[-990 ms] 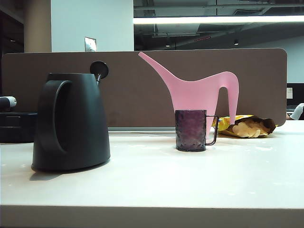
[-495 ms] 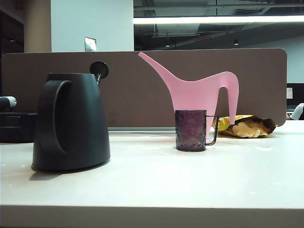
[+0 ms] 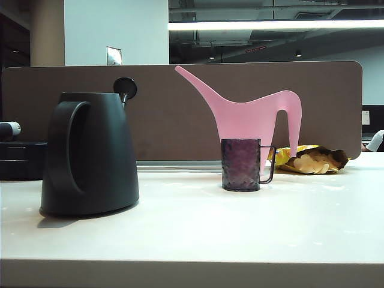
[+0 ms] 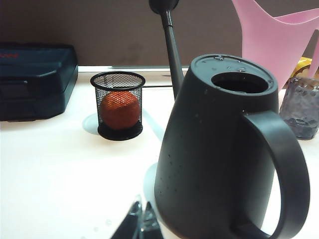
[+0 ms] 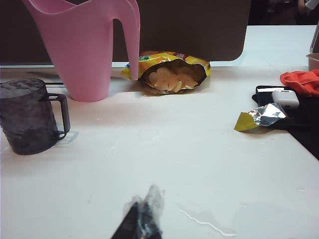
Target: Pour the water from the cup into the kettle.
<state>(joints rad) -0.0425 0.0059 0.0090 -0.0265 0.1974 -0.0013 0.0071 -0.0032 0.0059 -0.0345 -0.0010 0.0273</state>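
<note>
Exterior view: kettle [image 3: 90, 155] stands at left of frame on the white table [image 3: 198, 234], handle toward the camera, knob on its stem at the top. Cup [image 3: 242, 164] upright just right of centre, handle to the right, well apart from the kettle. Pink watering can [image 3: 255, 117] behind the cup. Open chip bag [image 3: 312, 159] further right. No arm shows in this view.

Left wrist view: left gripper [image 4: 140, 225] at bottom edge of frame, fingertips pressed together, holding nothing, well above the table, short of the kettle. Mesh pot [image 4: 118, 105] with an orange ball behind.

Right wrist view: right gripper [image 5: 142, 216] at bottom centre, tips together, empty. Cup at left edge, well apart from it. Streak of water on the table.
</note>
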